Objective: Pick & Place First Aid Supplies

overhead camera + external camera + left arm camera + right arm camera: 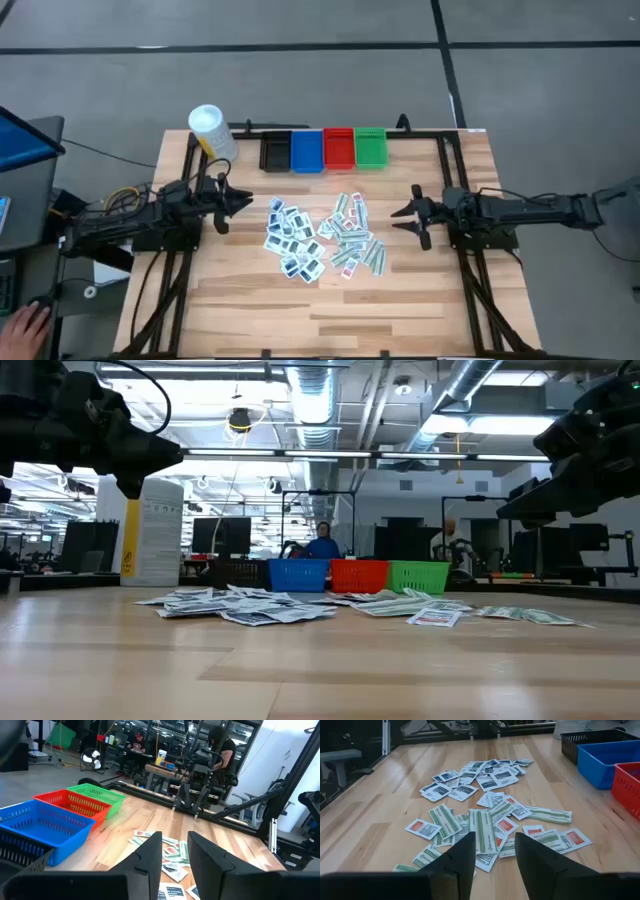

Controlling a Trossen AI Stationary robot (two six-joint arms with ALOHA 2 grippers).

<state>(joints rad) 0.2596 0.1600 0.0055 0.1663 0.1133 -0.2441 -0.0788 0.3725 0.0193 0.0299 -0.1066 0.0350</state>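
The first aid supplies (320, 238) lie flat in a loose pile in the middle of the table. The white packets with blue marks (462, 780) are on the left side of the pile, and the green-grey strips and red-marked packets (485, 827) are on the right. My left gripper (243, 203) hovers left of the pile, open, pointing toward it; its fingers (150, 855) hold nothing. My right gripper (398, 218) hovers right of the pile, open, pointing toward it, with nothing between its fingers (462, 852). Seen from table height, both grippers are well above the tabletop.
A row of small bins stands at the far edge: black (275, 150), blue (307, 150), red (339, 147) and green (370, 147). A white container with a white cap (212, 133) stands at the far left. A person's hand (25, 325) is off the table's near left.
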